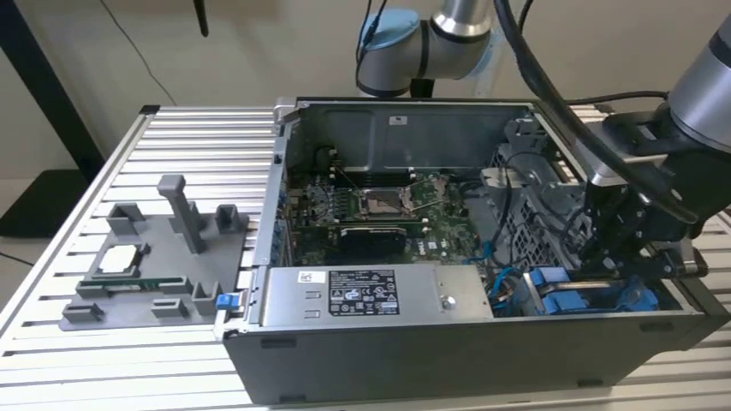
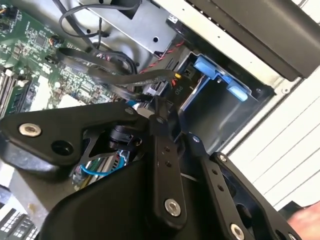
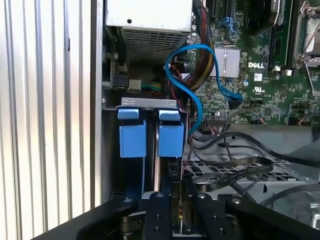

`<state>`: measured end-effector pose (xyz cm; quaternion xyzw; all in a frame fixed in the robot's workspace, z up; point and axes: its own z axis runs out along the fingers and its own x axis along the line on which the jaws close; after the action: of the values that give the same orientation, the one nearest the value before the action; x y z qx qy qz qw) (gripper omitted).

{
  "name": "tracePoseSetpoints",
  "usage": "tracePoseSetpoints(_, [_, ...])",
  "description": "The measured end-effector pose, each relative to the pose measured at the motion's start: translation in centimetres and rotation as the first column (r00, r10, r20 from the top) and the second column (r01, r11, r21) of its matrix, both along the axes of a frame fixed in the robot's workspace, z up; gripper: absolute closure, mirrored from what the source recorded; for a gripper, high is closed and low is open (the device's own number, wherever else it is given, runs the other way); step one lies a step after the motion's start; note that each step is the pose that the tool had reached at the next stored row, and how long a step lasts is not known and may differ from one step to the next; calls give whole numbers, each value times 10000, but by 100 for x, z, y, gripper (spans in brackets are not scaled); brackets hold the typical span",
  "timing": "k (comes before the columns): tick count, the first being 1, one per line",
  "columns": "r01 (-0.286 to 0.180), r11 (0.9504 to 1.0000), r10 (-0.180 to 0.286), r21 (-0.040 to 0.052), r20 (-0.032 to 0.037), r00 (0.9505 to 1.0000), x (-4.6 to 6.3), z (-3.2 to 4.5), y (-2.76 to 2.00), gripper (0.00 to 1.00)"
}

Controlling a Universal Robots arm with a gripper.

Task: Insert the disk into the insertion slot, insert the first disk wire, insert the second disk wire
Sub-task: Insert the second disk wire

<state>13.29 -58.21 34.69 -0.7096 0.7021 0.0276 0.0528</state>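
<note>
The black two-fingered gripper (image 3: 180, 220), jaws open near a thin red-and-black disk wire (image 3: 180, 216), limp and best pinched near its plug, hangs over the blue-railed grey metal insertion slot (image 3: 145, 135).

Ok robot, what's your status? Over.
Claw low at the insertion slot, by its blue tabs. Can't tell if the disk is seated. Black cables loop close beside the claw; blue cable further off. Over.

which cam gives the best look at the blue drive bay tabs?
First wrist view: the blue tabs sit head-on and unblocked. Second wrist view catches them at an angle, past the tool. Exterior view has them low beside the tool.
</note>
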Motion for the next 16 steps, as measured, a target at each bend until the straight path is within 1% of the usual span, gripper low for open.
tracePoseSetpoints(7, [2,10000,-2,9,0,10000,0,274,0,0])
tracePoseSetpoints(10, [5,10000,-5,10,0,10000,0,359,0,0])
tracePoseSetpoints(12, [9,10000,-9,11,0,10000,0,390,0,0])
tracePoseSetpoints(16, [14,10000,-14,11,4,10000,-3,395,0,0])
